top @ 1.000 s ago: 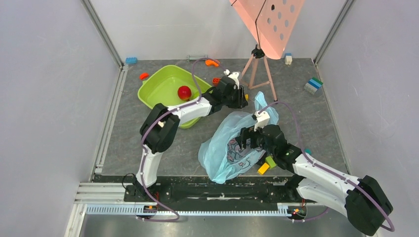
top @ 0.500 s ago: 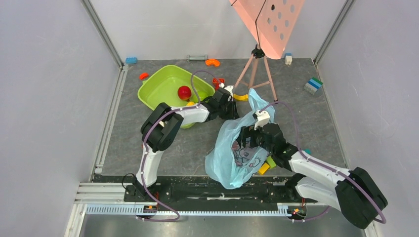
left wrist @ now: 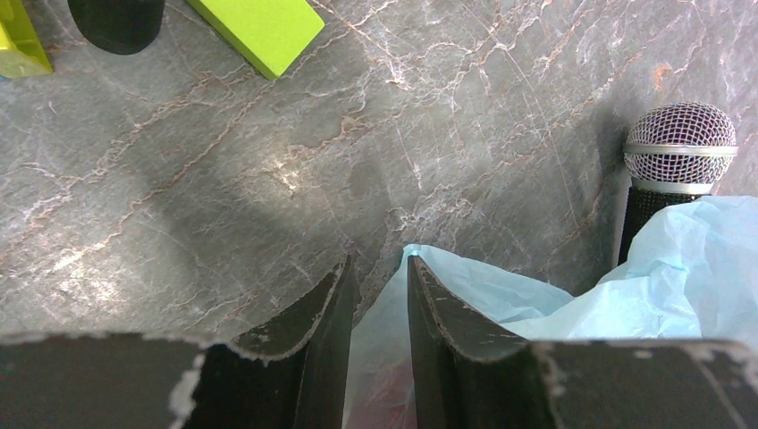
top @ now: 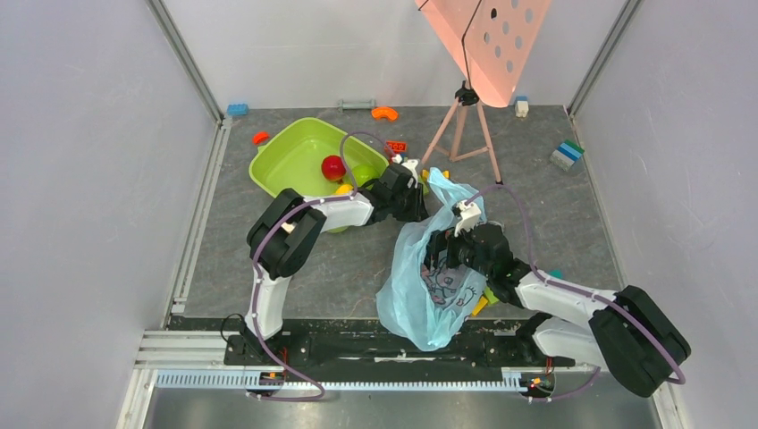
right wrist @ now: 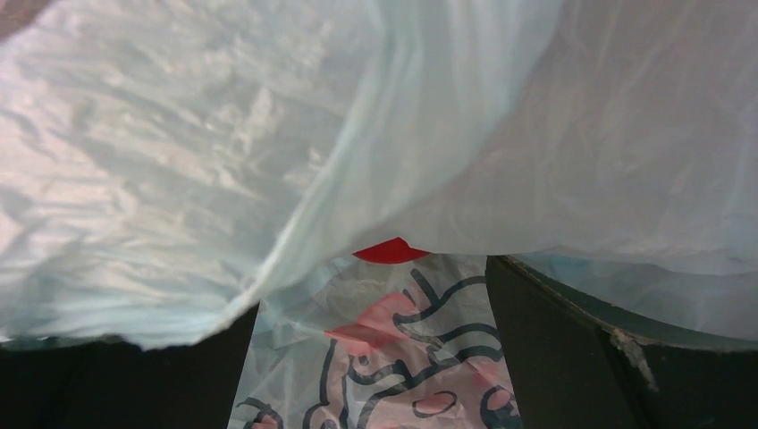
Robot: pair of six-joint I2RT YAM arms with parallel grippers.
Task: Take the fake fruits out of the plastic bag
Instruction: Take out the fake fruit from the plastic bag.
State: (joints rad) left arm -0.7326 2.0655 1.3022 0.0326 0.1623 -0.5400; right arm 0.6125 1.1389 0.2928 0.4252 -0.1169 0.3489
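The light-blue plastic bag with cartoon prints stands bunched up in the middle of the floor. My left gripper is closing on its upper rim; in the left wrist view the film runs between the nearly closed fingers, with something reddish behind it. My right gripper is open at the bag's mouth, and film drapes over its spread jaws. A red patch shows beyond the print. The lime-green tub holds a red fruit, a green one and a yellow one.
A tripod with a pink perforated panel stands behind the bag. A microphone lies by the bag's rim. Toy blocks lie about: yellow and green by the right arm, blue-green at far right, a lime one.
The bag's rim has shifted towards the left and nearer. The bag has drawn up narrower and taller. A green and a yellow fruit now show in the tub.
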